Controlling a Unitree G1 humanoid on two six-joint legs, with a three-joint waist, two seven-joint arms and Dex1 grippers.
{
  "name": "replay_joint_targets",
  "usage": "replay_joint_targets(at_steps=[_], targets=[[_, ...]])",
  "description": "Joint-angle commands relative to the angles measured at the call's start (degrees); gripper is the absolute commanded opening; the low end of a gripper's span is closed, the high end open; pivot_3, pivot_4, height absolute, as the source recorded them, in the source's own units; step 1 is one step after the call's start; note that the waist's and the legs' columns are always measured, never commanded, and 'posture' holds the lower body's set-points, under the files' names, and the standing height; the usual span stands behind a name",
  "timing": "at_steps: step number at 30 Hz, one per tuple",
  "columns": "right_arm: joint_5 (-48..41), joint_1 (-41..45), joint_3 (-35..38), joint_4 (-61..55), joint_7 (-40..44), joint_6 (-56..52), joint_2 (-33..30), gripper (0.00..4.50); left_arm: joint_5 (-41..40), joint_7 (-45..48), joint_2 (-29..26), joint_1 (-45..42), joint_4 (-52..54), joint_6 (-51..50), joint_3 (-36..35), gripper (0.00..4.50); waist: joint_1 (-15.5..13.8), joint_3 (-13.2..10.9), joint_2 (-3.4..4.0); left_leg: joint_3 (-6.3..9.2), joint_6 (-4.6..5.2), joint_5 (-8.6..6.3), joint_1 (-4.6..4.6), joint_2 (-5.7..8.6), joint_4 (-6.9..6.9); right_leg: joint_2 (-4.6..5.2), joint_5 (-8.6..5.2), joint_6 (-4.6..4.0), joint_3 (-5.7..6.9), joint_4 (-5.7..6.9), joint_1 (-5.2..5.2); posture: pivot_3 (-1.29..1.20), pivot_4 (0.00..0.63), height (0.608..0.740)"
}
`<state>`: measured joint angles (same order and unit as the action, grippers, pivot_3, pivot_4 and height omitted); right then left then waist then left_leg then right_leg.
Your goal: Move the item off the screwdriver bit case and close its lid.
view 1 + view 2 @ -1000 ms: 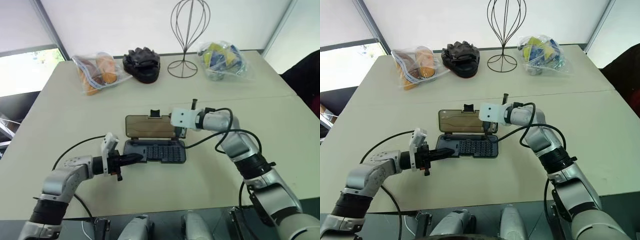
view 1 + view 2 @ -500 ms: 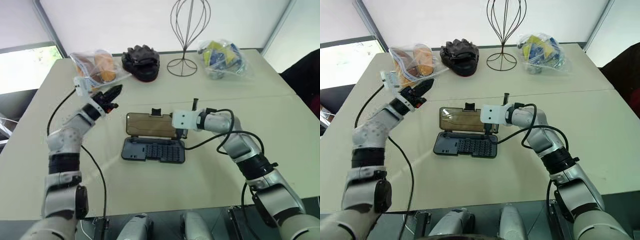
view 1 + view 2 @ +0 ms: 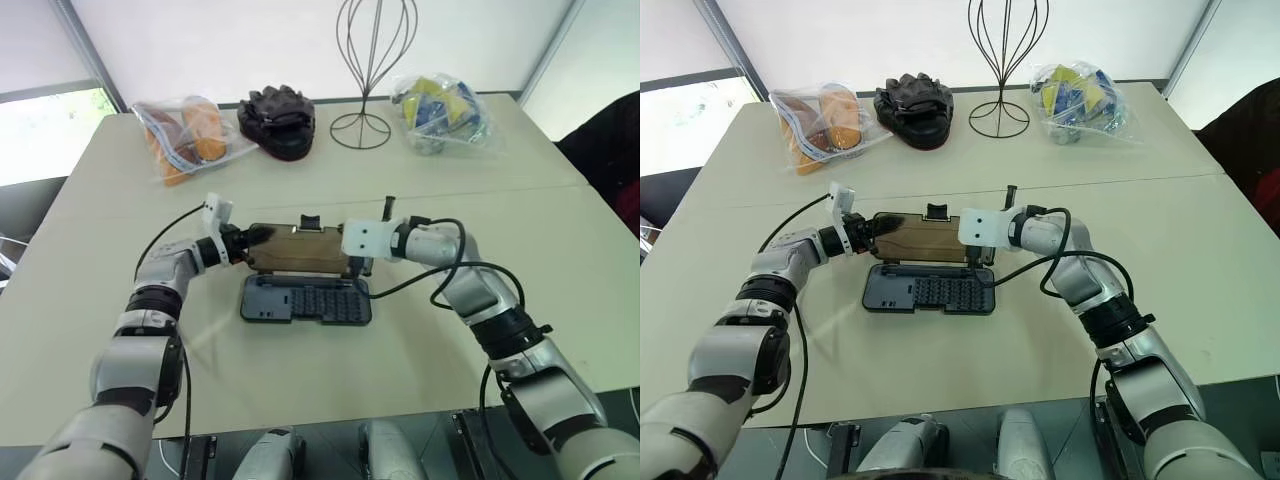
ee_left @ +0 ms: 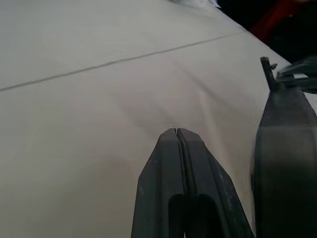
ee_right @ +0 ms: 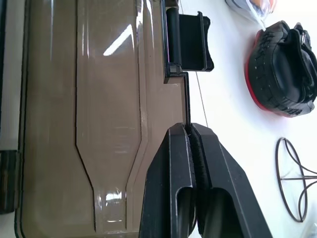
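The screwdriver bit case (image 3: pixel 306 300) lies open at the middle of the pale surface (image 3: pixel 330 390). Its dark ribbed tray holds rows of bits, and its one smoky, see-through lid (image 3: pixel 298 249) stands tilted open at the tray's 12 o'clock side. The left pincer (image 4: pixel 177 131), fingers pressed together, reaches in behind the lid's 9 o'clock end. The right pincer (image 5: pixel 189 129), also pressed together, is at the lid's 3 o'clock end, tips over its rim. One black latch (image 3: pixel 311 222) juts from the lid's far edge. Farther off stand one wire stand (image 3: pixel 374 70) at 12 o'clock, one black shoe (image 3: pixel 277 122) at 11, and two clear plastic bags: the orange-filled bag (image 3: pixel 185 140) at 10 and the blue-and-yellow bag (image 3: pixel 440 115) at 1.
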<state>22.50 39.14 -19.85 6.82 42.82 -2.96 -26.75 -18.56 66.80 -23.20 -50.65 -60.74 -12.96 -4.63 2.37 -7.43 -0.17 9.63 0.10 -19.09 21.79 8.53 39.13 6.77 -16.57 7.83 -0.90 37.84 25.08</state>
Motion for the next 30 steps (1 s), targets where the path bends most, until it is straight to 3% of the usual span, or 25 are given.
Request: replay_joint_targets(at_steps=[1, 5, 6, 10, 13, 17, 20, 25, 27, 30], targets=[[-1.3, 0.6, 1.0, -3.4, 0.3, -0.2, 0.0, 1.93, 1.2, 2.8, 0.4, -2.3, -0.7, 0.0, 0.1, 0.0, 0.0, 0.0, 0.0, 0.02, 0.0, 0.0, 0.08, 0.03, 0.01, 0.01, 0.0, 0.0, 0.0, 0.18, 0.09, 0.0, 0.15, 0.74], [-1.4, 1.0, 3.0, -9.7, 1.8, -3.5, -1.9, 4.11, 1.7, 4.1, 0.2, -2.4, -0.5, -0.7, -0.2, 0.0, 0.1, 0.0, 0.0, 0.04, 0.0, 0.0, 0.49, 0.04, 0.12, 0.01, 0.0, 0.0, 0.01, 0.28, 0.44, 0.0, 0.15, 0.74], [-3.2, 1.1, 4.6, -13.4, 4.3, -8.6, -2.7, 4.43, 1.7, 4.6, -0.1, -2.4, -0.2, -1.1, -0.4, 0.0, 0.1, 0.0, 0.0, 0.05, 0.0, 0.0, 0.51, 0.04, 0.15, 0.01, 0.0, 0.0, 0.01, 0.28, 0.47, 0.0, 0.15, 0.74], [-20.3, 3.8, 15.3, -29.9, 15.3, -42.9, -3.9, 4.43, 0.3, 6.9, -1.6, -2.7, 1.2, -4.4, -1.7, 0.0, 0.1, 0.0, 0.0, 0.12, 0.0, 0.0, 0.68, 0.03, 0.35, 0.06, 0.0, 0.0, 0.01, 0.27, 0.49, 0.0, 0.15, 0.74], [-32.5, 6.8, 28.2, -36.2, 18.2, -58.2, -6.6, 4.43, -1.8, 13.0, -3.7, -2.6, 7.6, -11.9, -1.2, 0.0, 0.1, 0.0, 0.0, 0.17, 0.03, -0.01, 0.77, 0.01, 0.62, 0.07, 0.0, -0.01, 0.0, 0.28, 0.48, 0.0, 0.15, 0.74], [-36.4, 5.9, 31.1, -36.5, 15.1, -61.4, -9.3, 4.43, -4.8, 20.6, -6.4, 0.6, 21.9, -23.2, 2.3, 0.0, -0.2, 0.0, 0.0, 0.25, 0.12, -0.07, 0.78, 0.03, 0.39, 0.07, 0.0, -0.01, 0.01, 0.29, 0.36, 0.0, 0.15, 0.74], [-37.2, 4.9, 30.1, -34.8, 12.7, -59.3, -10.4, 4.43, -10.5, 25.4, -10.8, 5.9, 37.6, -32.1, 9.1, 0.0, 0.1, 0.0, 0.01, 0.16, 0.12, -0.07, 0.73, 0.04, 0.36, 0.11, 0.01, -0.01, -0.05, 0.3, 0.35, 0.0, 0.15, 0.74], [-39.6, 3.9, 29.1, -31.9, 9.8, -56.7, -10.4, 4.43, -11.5, 25.7, -21.8, 16.0, 54.8, -27.0, 23.3, 0.0, 0.3, 0.0, 0.03, 0.06, 0.12, -0.07, 0.6, 0.01, 0.19, 0.12, 0.0, -0.01, -0.15, 0.3, 0.36, 0.0, 0.15, 0.74], [-40.2, 2.8, 28.7, -31.7, 8.8, -55.9, -10.8, 4.43, -12.0, 25.7, -22.9, 17.3, 55.1, -26.5, 22.5, 0.0, 0.1, 0.0, 0.04, 0.03, 0.11, -0.07, 0.57, -0.01, 0.16, 0.1, 0.0, -0.01, -0.16, 0.3, 0.36, 0.0, 0.15, 0.74], [-41.7, 0.7, 28.7, -32.4, 7.4, -56.0, -11.0, 4.43, -18.5, 21.9, -19.6, 11.8, 50.8, -33.6, 13.2, 0.0, -1.1, 0.0, 0.03, 0.09, 0.12, -0.07, 0.62, 0.02, 0.36, 0.08, 0.0, -0.01, -0.1, 0.27, 0.34, 0.0, 0.15, 0.74]])
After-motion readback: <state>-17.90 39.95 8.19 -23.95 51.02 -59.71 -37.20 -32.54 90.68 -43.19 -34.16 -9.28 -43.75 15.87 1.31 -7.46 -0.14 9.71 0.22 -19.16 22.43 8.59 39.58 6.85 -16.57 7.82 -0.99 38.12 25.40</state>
